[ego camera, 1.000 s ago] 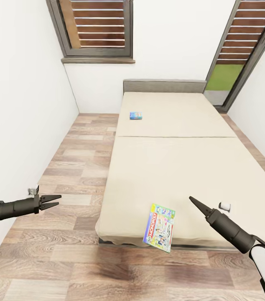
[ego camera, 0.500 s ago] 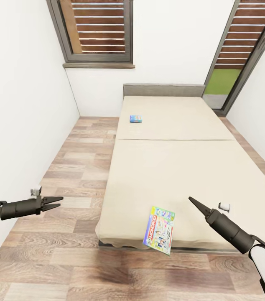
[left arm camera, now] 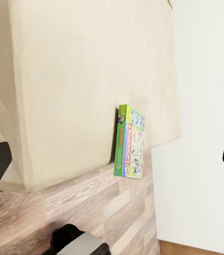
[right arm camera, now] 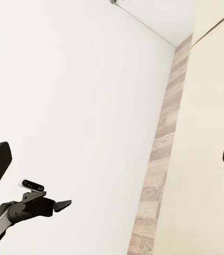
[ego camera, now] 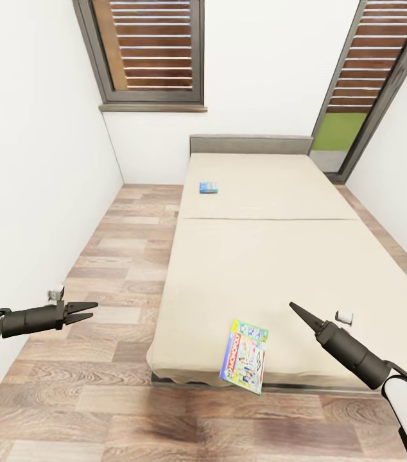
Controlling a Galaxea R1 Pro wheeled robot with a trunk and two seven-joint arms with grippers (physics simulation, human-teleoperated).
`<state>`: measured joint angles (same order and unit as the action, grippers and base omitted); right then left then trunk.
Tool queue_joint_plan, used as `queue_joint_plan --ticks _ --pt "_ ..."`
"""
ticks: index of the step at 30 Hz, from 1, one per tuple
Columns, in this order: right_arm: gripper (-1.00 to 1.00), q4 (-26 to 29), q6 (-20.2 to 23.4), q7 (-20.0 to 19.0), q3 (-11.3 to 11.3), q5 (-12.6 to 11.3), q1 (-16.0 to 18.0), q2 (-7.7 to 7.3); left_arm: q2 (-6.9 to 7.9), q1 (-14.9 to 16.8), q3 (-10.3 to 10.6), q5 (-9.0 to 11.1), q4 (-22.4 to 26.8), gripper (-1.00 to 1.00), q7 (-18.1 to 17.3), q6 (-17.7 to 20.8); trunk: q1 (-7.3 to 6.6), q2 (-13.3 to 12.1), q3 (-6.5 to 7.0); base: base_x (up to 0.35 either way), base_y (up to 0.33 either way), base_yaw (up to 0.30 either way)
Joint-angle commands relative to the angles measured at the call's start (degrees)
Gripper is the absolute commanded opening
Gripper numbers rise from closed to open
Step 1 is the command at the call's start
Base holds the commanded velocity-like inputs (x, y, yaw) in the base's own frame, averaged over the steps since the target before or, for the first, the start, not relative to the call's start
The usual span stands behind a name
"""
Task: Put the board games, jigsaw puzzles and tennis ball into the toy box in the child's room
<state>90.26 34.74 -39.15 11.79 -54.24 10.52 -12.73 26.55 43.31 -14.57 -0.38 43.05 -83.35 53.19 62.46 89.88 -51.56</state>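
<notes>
While facing bed: large board game overhanging near edge, small blue board game far up by headboard.
Left gripper wide open, empty, over floor; right gripper wide open, empty. Left wrist view adds large board game seen edge-on, tilted off mattress.

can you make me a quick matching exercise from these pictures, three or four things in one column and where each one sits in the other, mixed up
Things:
1. large pale-green board game
2. small blue board game
3. left gripper
4. right gripper

Places:
A. over the wood floor beside the bed
B. on the far mattress half, near the headboard
C. over the near mattress half, empty
D. at the bed's near edge, sticking out past it

Pairs: 1-D, 2-B, 3-A, 4-C
</notes>
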Motion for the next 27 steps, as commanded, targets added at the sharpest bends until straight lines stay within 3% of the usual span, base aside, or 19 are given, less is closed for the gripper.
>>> queue_joint_plan --ticks 1,27 --pt "1.00 0.0 0.4 0.0 0.1 -0.3 0.0 0.00 0.00 0.0 0.0 -0.1 0.0 1.00 -0.2 0.6 0.00 0.0 0.06 0.000 0.000 0.000" --pt "1.00 0.0 0.4 0.1 0.1 -0.3 0.0 0.81 0.00 0.0 0.0 -0.1 0.0 1.00 -0.2 0.6 0.00 0.0 2.46 0.000 0.000 0.000"
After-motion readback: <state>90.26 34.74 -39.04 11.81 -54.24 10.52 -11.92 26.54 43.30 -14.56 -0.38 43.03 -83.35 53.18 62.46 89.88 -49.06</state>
